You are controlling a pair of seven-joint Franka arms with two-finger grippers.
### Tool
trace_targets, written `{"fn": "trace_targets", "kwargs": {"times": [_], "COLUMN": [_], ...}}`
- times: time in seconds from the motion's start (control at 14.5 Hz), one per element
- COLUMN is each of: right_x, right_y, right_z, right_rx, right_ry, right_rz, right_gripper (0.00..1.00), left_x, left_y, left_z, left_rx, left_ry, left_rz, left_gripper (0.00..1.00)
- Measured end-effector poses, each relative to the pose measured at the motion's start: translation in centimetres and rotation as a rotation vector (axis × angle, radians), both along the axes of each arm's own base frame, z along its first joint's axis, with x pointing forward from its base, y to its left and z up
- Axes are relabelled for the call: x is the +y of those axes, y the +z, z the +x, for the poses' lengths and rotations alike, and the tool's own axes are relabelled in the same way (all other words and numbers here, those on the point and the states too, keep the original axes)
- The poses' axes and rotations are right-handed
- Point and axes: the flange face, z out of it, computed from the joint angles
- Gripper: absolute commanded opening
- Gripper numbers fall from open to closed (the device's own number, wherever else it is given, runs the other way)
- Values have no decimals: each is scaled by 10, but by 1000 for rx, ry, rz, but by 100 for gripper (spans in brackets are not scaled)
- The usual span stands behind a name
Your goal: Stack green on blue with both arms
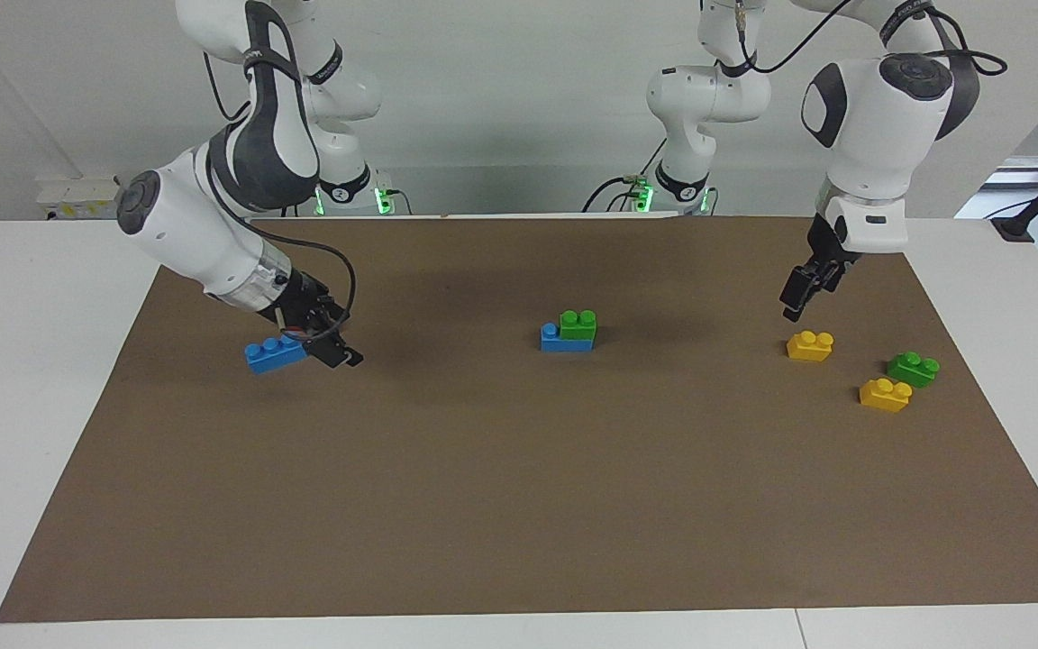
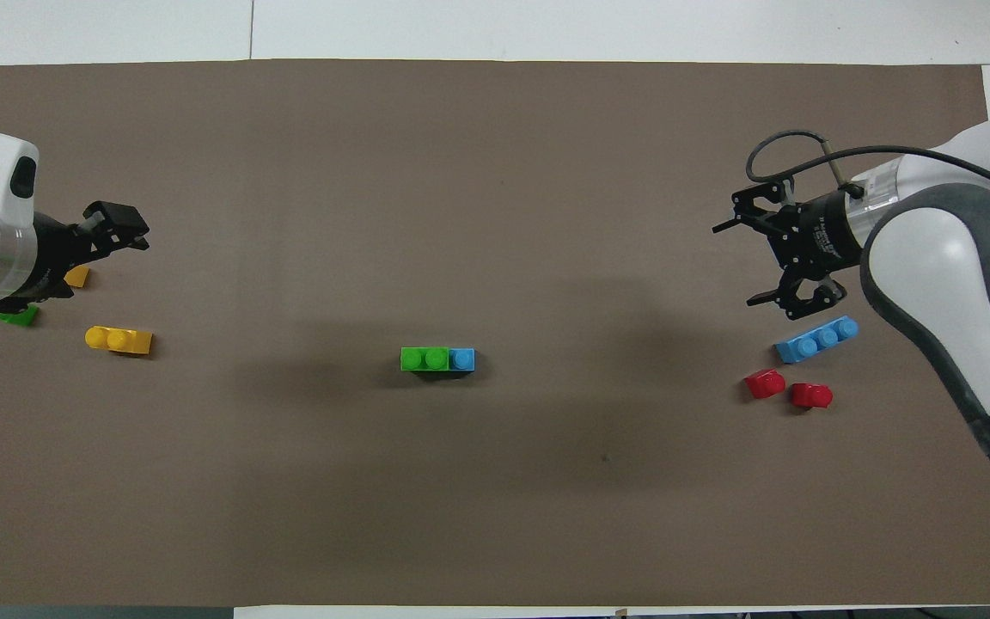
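A green brick [image 1: 578, 326] sits on one end of a blue brick [image 1: 555, 341] at the middle of the mat; in the overhead view the green [image 2: 424, 358] covers two of the blue brick's [image 2: 461, 358] studs. A second blue brick [image 1: 274, 354] [image 2: 817, 339] lies at the right arm's end. My right gripper [image 1: 343, 342] [image 2: 740, 262] is open and empty well above the mat. A second green brick [image 1: 913, 368] lies at the left arm's end, partly hidden under my left arm in the overhead view [image 2: 14, 316]. My left gripper [image 1: 796, 302] [image 2: 136, 230] hangs open and empty over the mat next to a yellow brick.
Two yellow bricks [image 1: 810, 345] [image 1: 885, 394] lie near the second green brick; they also show in the overhead view [image 2: 119, 340] [image 2: 78, 276]. Two small red bricks [image 2: 766, 383] [image 2: 811, 395] lie just nearer to the robots than the loose blue brick. A brown mat [image 1: 519, 505] covers the table.
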Motion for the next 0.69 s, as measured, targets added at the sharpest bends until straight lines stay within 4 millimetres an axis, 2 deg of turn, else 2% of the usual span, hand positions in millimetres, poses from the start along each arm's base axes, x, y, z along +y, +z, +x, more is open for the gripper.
{"fn": "trace_targets", "kwargs": {"times": [0.21, 0.41, 0.55, 0.69], "right_x": [-22, -21, -21, -22], "right_y": [36, 90, 122, 150], "right_z": [-10, -40, -60, -72], "right_rx": [-128, -216, -252, -272], "right_ry": [335, 645, 807, 942], "right_rz": [-60, -122, -173, -247], "right_gripper": [100, 100, 100, 100], "left_x": [10, 22, 21, 19], "left_y": [18, 41, 58, 72], "left_z": [2, 2, 1, -1], "left_rx": [18, 61, 116, 178], "left_ry": [-211, -370, -407, -419], "left_rz": [-3, 12, 10, 2], "left_gripper": [100, 100, 100, 100]}}
